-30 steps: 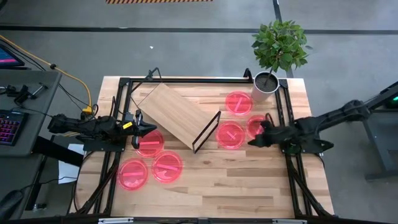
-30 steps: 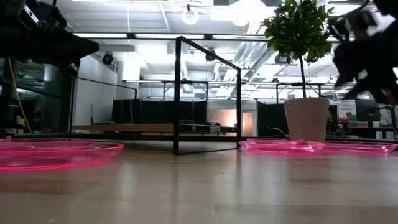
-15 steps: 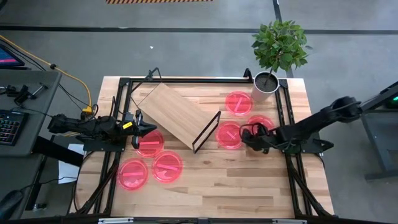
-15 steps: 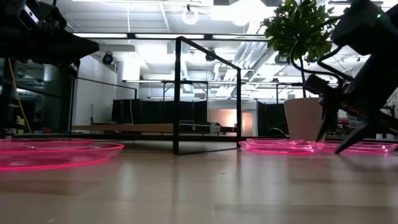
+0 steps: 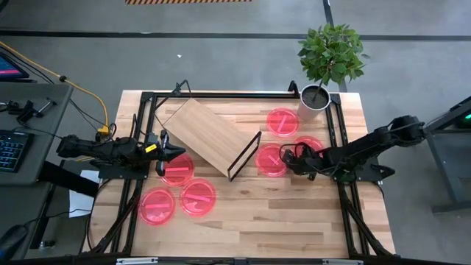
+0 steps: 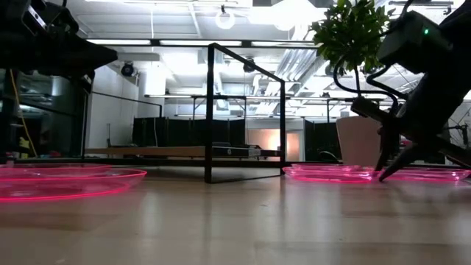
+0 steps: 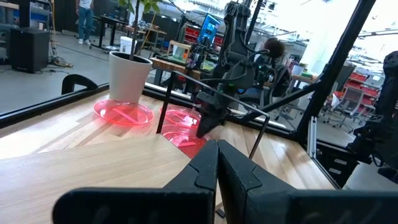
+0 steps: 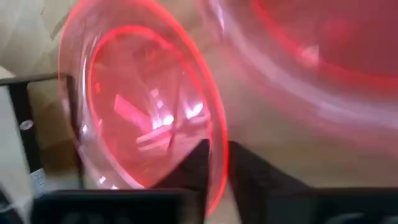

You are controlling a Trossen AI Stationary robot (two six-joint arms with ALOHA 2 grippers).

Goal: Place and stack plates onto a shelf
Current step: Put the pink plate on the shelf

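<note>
Currently left pincer (image 5: 179, 152) pinched together over a translucent pink plate (image 5: 176, 168); shelf (image 5: 205, 135) tilted mid-desk (image 5: 243, 213). Right pincer (image 5: 285, 157) straddles a plate rim (image 8: 214, 155) beside the potted plant (image 5: 330, 62).

My overhead view is evenly lit, with only soft shadows on the pale butcher-block tabletop (image 5: 243, 213). Seen from table height, ceiling lamps flare white at the top centre, and my arms are near-black shapes against them. The translucent pink-red round plates (image 6: 331, 174) glow along their rims. In my right wrist's picture a plate (image 8: 149, 118) fills the frame, smeared and out of focus, with white glints at its centre. My left wrist's picture blows out to white at its upper right.
</note>
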